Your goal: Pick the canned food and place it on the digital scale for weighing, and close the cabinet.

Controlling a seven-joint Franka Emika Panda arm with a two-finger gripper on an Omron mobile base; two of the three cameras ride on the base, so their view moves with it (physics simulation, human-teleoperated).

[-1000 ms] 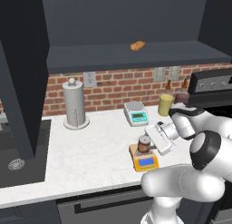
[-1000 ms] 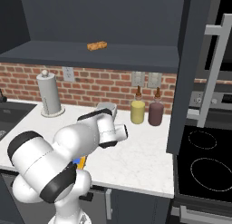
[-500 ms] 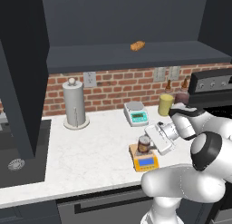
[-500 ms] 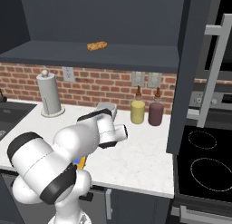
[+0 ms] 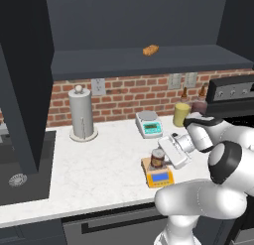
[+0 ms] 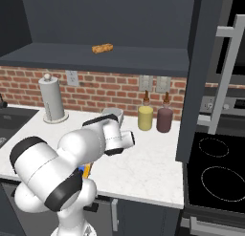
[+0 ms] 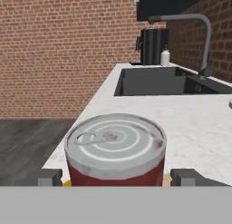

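While the canned food [image 7: 115,148] stands upright on the orange-yellow digital scale [image 5: 158,173], the pincer [image 7: 117,177] sits level with it, its 2 dark fingertips [image 7: 49,177] set wide on either side of the can's red-brown wall. Seen from the hand, each tip stands apart from the can with a strip of orange scale showing in the gap, so the jaws are open and nothing is gripped. The silvery lid with its pull ring faces up, between the tips and just ahead of them.

From the left base view, the can [image 5: 158,158] rests on the scale's plate near the front of the white counter [image 5: 104,154], with the hand reaching in from the right side. A grey-white scale [image 5: 149,124] with a teal display lies farther back by the brick wall. Above, the cabinet [image 6: 201,72] is open, its door [image 6: 203,82] swung outward with the silver bar handle [image 6: 227,72] showing, and a small orange-brown food piece [image 5: 150,50] lies on its dark shelf.
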